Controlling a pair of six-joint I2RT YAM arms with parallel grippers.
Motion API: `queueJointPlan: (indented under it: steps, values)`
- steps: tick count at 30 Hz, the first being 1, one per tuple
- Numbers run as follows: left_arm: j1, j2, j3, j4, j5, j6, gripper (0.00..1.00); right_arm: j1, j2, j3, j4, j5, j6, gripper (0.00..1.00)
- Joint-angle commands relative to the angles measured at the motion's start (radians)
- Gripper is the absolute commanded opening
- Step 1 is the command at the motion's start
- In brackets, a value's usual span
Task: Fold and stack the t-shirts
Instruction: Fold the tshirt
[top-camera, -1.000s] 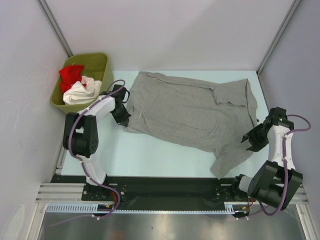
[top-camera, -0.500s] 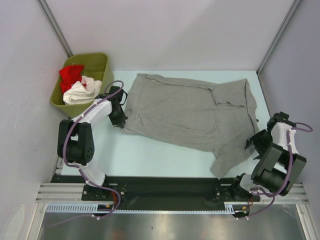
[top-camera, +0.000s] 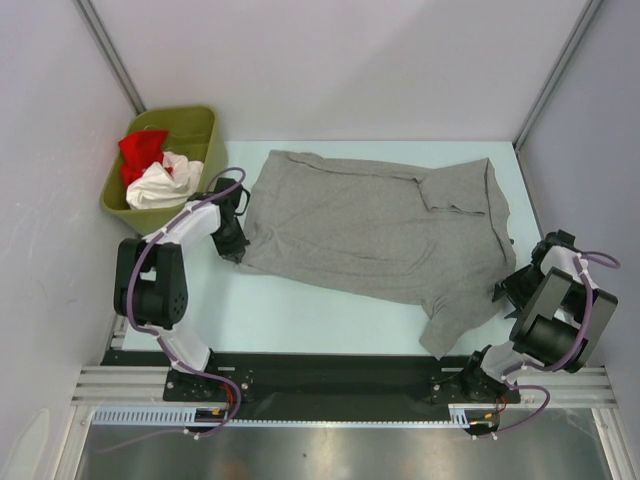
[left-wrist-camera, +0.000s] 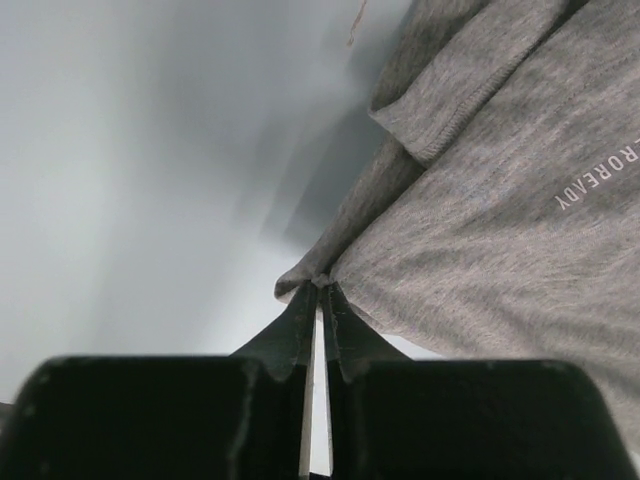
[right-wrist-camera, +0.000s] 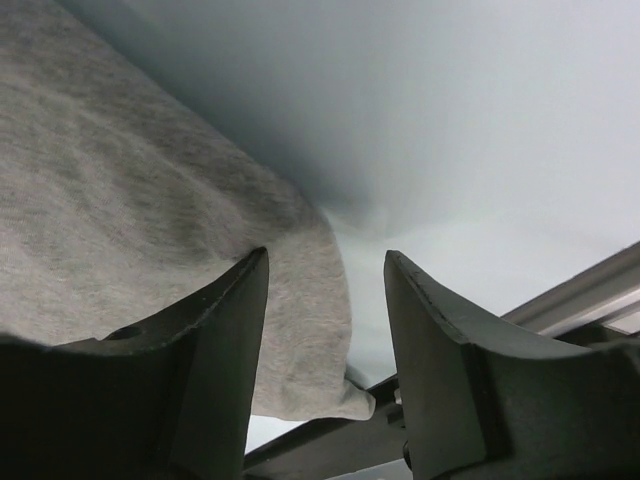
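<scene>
A large heather-grey t-shirt (top-camera: 375, 225) lies spread across the table, one sleeve pointing toward the near right. My left gripper (top-camera: 236, 243) is shut on the shirt's left corner; in the left wrist view the fingertips (left-wrist-camera: 320, 290) pinch the grey cloth (left-wrist-camera: 500, 220). My right gripper (top-camera: 508, 290) is open at the shirt's right edge; in the right wrist view (right-wrist-camera: 325, 265) a grey cloth corner (right-wrist-camera: 300, 350) lies between the spread fingers, not gripped. A red t-shirt (top-camera: 140, 150) and a white t-shirt (top-camera: 160, 185) lie crumpled in the bin.
An olive-green plastic bin (top-camera: 200, 125) stands at the far left, off the table's corner. Grey walls close in on both sides. A black rail (top-camera: 330, 372) runs along the near edge between the arm bases.
My left gripper has drawn the shirt's left corner a little to the left and nearer. My right gripper has moved toward the near edge, lower along the shirt's right side.
</scene>
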Motion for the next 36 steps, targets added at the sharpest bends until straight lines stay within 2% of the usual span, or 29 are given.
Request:
queueJointPlan:
  steps: [1, 4, 11, 18, 21, 27, 34, 36]
  values:
    - [0.015, 0.019, -0.013, 0.004, -0.01, 0.029, 0.1, 0.031, 0.009, -0.002, 0.048, -0.013, 0.011, 0.54]
    - [0.024, -0.005, -0.034, 0.001, -0.013, 0.013, 0.23, 0.031, 0.021, 0.004, 0.04, -0.013, -0.003, 0.54]
    - [0.03, -0.013, -0.051, 0.024, -0.002, 0.003, 0.33, 0.028, 0.016, 0.001, 0.038, -0.039, -0.016, 0.53]
    - [0.039, 0.033, -0.048, 0.09, 0.027, 0.01, 0.39, 0.029, 0.01, -0.004, 0.037, -0.056, -0.024, 0.52]
    - [0.039, 0.064, -0.039, 0.099, 0.025, 0.01, 0.37, 0.028, 0.012, -0.004, 0.038, -0.059, -0.029, 0.52]
    - [0.041, 0.067, -0.069, 0.115, 0.038, 0.003, 0.28, 0.019, 0.02, -0.004, 0.043, -0.065, -0.032, 0.51]
    - [0.042, 0.059, -0.065, 0.122, 0.024, 0.012, 0.07, 0.019, 0.021, -0.004, 0.041, -0.066, -0.033, 0.49]
    - [0.042, 0.05, -0.062, 0.115, 0.018, 0.013, 0.06, 0.019, 0.018, -0.002, 0.04, -0.068, -0.033, 0.45]
